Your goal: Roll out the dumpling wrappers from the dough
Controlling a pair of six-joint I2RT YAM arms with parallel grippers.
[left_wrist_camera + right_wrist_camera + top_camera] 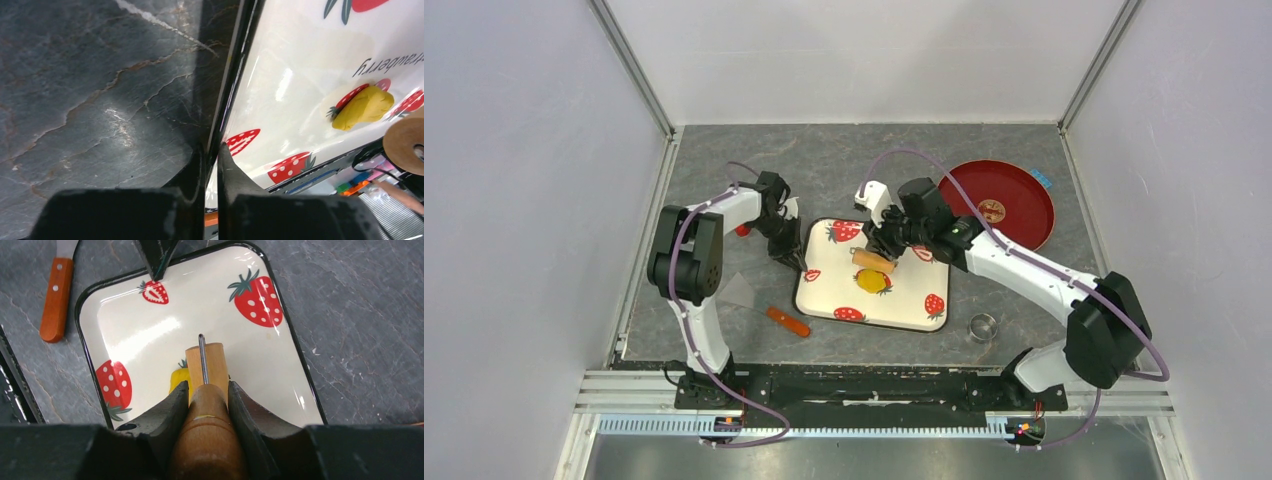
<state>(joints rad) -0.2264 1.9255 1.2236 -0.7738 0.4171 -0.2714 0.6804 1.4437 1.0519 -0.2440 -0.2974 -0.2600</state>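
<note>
Left claw point(211, 150) clenched on left rim of white rectangular metal tray with black edge and red strawberry prints point(832, 288). Right claw point(207, 385) grasping tan wooden roller point(206, 360). Small yellow soft dough lump point(873, 281) near tray middle, partly under roller.

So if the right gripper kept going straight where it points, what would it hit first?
Likely the dough, under the roller that the right gripper holds, then the tray; the gap is unclear.
</note>
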